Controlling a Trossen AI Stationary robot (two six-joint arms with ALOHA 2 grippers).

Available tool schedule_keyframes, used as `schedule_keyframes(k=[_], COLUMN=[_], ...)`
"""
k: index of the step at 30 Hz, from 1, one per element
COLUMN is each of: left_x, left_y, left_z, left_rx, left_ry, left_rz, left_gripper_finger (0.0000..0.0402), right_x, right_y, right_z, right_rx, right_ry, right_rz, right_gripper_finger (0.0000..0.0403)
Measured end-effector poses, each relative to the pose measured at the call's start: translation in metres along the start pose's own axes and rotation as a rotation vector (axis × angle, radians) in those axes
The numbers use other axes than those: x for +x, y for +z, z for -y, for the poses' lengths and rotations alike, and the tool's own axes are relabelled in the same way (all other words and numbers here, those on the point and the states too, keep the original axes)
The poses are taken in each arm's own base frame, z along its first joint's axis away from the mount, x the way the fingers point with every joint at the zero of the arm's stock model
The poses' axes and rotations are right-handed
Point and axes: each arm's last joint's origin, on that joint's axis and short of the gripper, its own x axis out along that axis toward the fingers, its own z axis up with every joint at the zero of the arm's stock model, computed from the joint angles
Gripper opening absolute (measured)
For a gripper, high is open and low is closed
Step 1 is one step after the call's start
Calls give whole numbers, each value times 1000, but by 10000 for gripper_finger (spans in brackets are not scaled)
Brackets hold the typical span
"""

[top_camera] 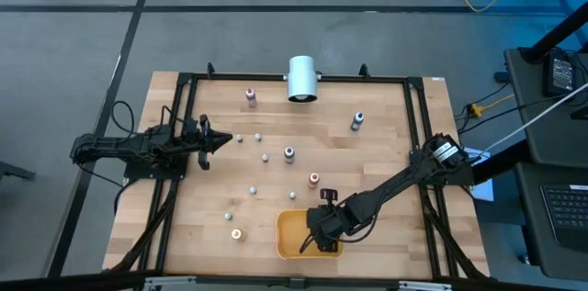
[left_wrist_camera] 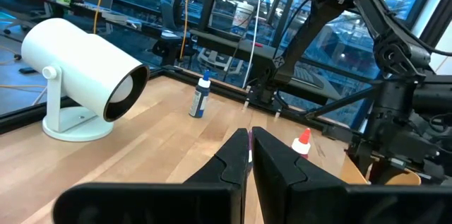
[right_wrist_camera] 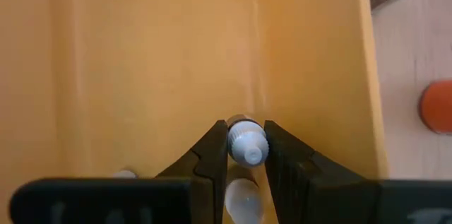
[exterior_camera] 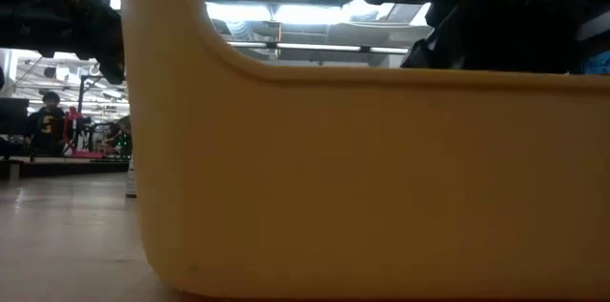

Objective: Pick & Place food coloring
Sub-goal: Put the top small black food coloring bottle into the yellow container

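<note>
I looked down on the wooden table, bounded by a dark frame. On it lay the orange tray near the front edge, a big white cylinder at the far edge, and scattered food coloring bottles: a pink-topped one, a blue-topped one, a red-topped one, and another bottle mid-table.

My right arm stretches from the frame's right edge to lower centre, its right gripper clamped on a small bottle; my left gripper, fingers together, waits at left.
</note>
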Motion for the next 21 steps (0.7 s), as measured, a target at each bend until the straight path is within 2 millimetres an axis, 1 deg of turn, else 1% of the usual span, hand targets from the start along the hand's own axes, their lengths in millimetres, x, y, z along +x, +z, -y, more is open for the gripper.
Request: schedule_keyframes(k=[9, 21], left_x=[0, 0], left_y=[0, 0], left_z=[0, 0], left_rx=[0, 0], left_ry=[0, 0], left_rz=[0, 0], left_gripper_finger=[17, 17], right_x=[2, 2], right_y=[-1, -4], right_z=[0, 0], right_rx=[2, 46], right_ry=[-8, 29], right_rz=[-11, -58], right_gripper_finger=[81, 82])
